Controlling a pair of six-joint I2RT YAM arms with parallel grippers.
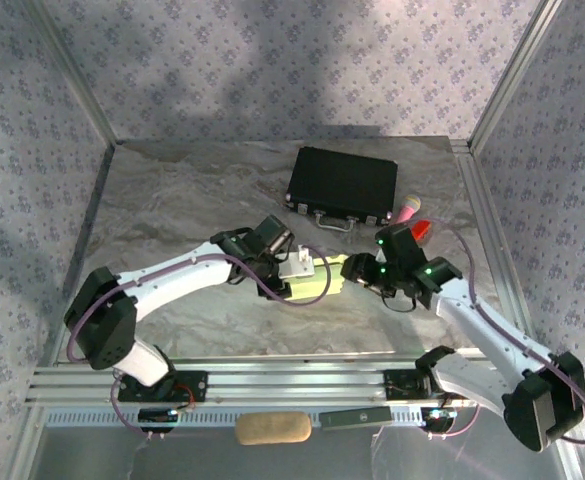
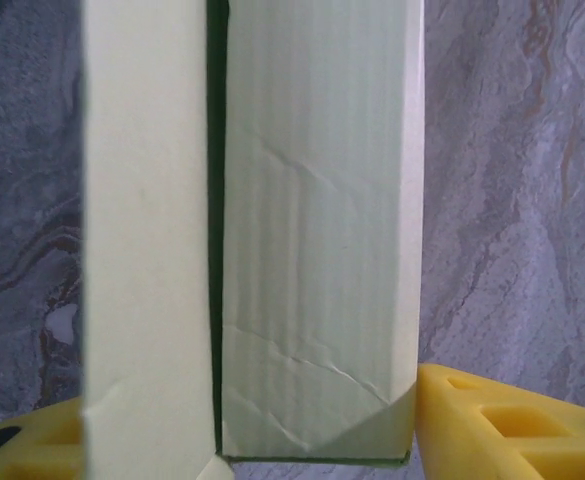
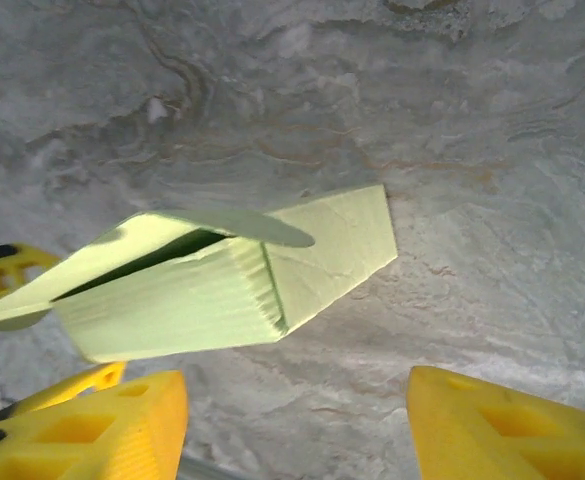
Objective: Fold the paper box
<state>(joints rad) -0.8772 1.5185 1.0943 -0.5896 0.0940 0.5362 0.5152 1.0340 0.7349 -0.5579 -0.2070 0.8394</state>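
Note:
The paper box (image 1: 314, 280) is pale yellow-green card, partly folded, at the middle of the marbled table. In the left wrist view the paper box (image 2: 312, 250) stands between my yellow fingers, a long flap (image 2: 147, 240) beside its creased panel with a dark slit between them. My left gripper (image 1: 290, 268) is open around it, the right finger (image 2: 512, 430) pressed to its edge. My right gripper (image 1: 360, 270) is open just right of the box. In the right wrist view the paper box (image 3: 232, 280) lies ahead of the gripper (image 3: 297, 430), its end flap angled out and nothing between the fingers.
A black case (image 1: 344, 186) with a metal handle lies behind the box. Pink and red items (image 1: 412, 215) sit at its right end. A tan oblong (image 1: 272, 428) rests on the front rail. Aluminium frame posts and patterned walls close in the table.

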